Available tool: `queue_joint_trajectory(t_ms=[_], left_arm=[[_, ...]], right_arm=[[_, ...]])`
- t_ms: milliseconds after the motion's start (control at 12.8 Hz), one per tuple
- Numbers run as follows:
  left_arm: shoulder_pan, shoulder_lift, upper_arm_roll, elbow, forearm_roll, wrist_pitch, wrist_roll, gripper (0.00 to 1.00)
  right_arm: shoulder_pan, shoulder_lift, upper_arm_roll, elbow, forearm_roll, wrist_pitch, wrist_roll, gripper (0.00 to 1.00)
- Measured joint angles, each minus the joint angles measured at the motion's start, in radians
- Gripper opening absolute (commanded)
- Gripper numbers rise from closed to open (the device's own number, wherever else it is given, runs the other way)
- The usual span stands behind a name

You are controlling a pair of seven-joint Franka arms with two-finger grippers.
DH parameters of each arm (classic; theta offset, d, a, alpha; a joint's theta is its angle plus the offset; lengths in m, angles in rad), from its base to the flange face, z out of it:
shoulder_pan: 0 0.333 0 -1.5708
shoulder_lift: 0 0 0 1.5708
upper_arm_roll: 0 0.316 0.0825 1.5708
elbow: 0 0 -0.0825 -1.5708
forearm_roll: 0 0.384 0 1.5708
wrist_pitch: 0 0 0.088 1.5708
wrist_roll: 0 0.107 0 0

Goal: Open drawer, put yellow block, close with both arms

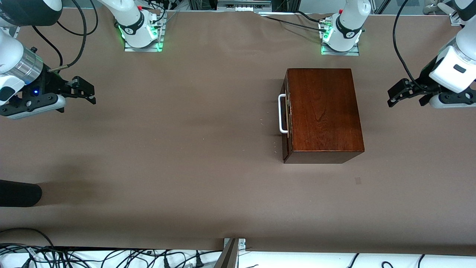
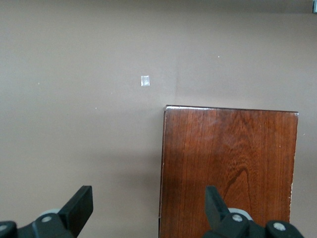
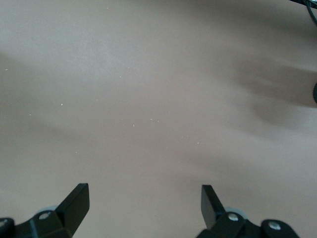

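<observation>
The dark reddish-brown wooden box (image 1: 323, 111) stands toward the left arm's end of the table. Its drawer is shut, and the white bar handle (image 1: 282, 113) faces the right arm's end. My left gripper (image 1: 394, 97) hangs open in the air off the box's side away from the handle. In the left wrist view the left gripper (image 2: 148, 198) spans an edge of the box top (image 2: 230, 168) with nothing between its fingers. My right gripper (image 1: 89, 92) is open over bare table at the right arm's end, and the right gripper (image 3: 145, 198) holds nothing. The yellow block is out of view.
A brown cloth (image 1: 186, 149) covers the table. A black rounded object (image 1: 18, 193) pokes in at the right arm's end, nearer the front camera. A small square patch (image 1: 357, 181) marks the cloth nearer the camera than the box. Cables (image 1: 111, 257) lie along the front edge.
</observation>
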Motion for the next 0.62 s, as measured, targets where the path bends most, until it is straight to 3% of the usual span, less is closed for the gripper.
queue_joint_trajectory(t_ms=[623], left_arm=[[0.002, 0.016, 0.006, 0.0, 0.0, 0.0, 0.0, 1.0]], right_arm=[[0.0, 0.0, 0.0, 0.0, 0.0, 0.0, 0.001, 1.0]])
